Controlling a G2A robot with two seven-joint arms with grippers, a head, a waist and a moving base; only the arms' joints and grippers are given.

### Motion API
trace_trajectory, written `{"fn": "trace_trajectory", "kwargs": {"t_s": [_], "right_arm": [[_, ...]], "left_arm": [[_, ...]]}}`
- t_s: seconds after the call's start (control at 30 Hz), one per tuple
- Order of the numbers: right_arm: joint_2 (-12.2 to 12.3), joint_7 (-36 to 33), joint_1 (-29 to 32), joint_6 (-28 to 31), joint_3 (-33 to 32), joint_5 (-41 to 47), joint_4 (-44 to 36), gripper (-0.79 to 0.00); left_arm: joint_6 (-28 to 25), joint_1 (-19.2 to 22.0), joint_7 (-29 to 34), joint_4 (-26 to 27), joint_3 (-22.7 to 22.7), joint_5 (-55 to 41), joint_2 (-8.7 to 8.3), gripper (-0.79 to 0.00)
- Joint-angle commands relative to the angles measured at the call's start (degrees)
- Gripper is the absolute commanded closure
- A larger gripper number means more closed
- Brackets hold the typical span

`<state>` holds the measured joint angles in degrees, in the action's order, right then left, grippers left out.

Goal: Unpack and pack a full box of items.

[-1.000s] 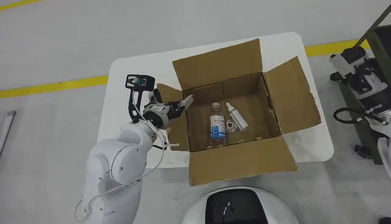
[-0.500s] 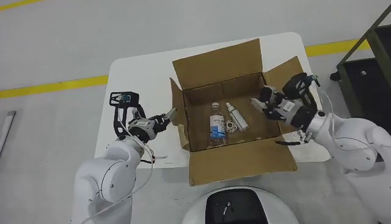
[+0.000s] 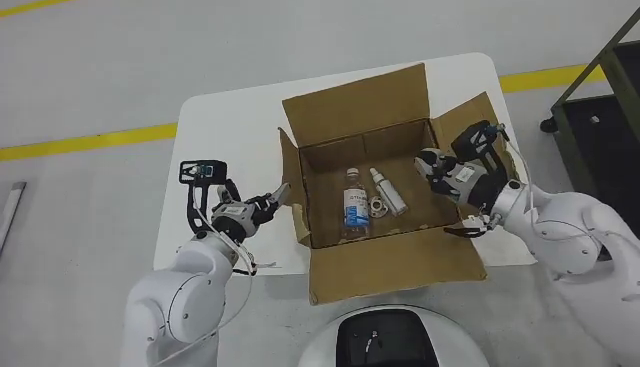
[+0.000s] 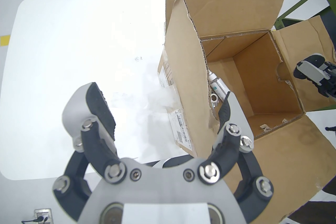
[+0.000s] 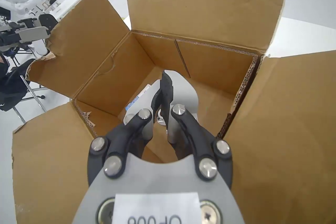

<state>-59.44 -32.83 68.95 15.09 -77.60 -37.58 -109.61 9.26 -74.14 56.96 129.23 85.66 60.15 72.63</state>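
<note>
Box (image 3: 355, 107) stands open on the desk (image 3: 220, 127). Bottle (image 3: 354, 207) and spray bottle (image 3: 388, 192) lie on its floor, below the right fingers (image 5: 166, 93), which are closed and empty. Left fingers (image 4: 101, 107) spread, side flap (image 4: 189, 72) just ahead. Recommend opening the right fingers before descending, clear of the cardboard.

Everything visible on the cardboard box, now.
The cardboard box is brown corrugated, open, on the white table. Far, near and right flaps are opened outward; the left flap stands upright, its edge torn. Its left outer wall bears labels. Inside lie a clear bottle, a white spray bottle and a small metal part. The open left gripper sits by the upright flap; contact unclear.
</note>
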Motion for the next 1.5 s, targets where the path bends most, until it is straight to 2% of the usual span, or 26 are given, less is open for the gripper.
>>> {"fn": "trace_trajectory", "kwargs": {"t_s": [0.0,0.2,0.4,0.67,0.93,1.17,1.27,1.47], "right_arm": [[-0.01,-0.33,0.06,-0.39,0.31,-0.94,-0.28,0.000],[-0.27,-3.20,-2.01,-3.77,2.96,-5.36,-1.82,0.000],[-0.61,-2.62,-2.81,-4.63,4.51,-5.96,-1.49,0.000],[-0.57,-2.39,-1.49,-5.96,3.31,-6.95,-0.92,0.000],[-0.59,-3.26,-0.42,-8.73,3.06,-10.14,-1.04,0.000],[-0.69,-2.86,0.14,-8.95,2.40,-9.41,-1.13,0.000],[-0.81,-1.42,0.28,-8.54,1.94,-7.77,-1.67,0.000],[-0.78,2.34,1.26,-6.57,-0.91,-4.72,-3.57,0.000]], "left_arm": [[-0.17,0.36,-0.02,0.07,-0.10,-0.66,-0.02,-0.785],[-1.66,2.80,2.30,-0.50,-2.56,-2.23,-0.11,-0.785],[-1.76,5.68,6.82,-3.23,-6.14,3.80,-0.33,-0.785],[-0.40,7.02,12.57,-5.03,-6.47,11.42,-0.70,-0.785],[-0.82,7.20,14.93,-6.56,-5.96,14.47,-0.91,-0.785],[-1.05,7.14,15.68,-6.78,-5.72,15.94,-0.98,-0.785],[0.19,7.46,10.72,-5.93,-5.81,8.10,-0.50,-0.785],[-1.82,10.63,9.27,-5.01,-6.05,6.95,-0.49,-0.785]]}}
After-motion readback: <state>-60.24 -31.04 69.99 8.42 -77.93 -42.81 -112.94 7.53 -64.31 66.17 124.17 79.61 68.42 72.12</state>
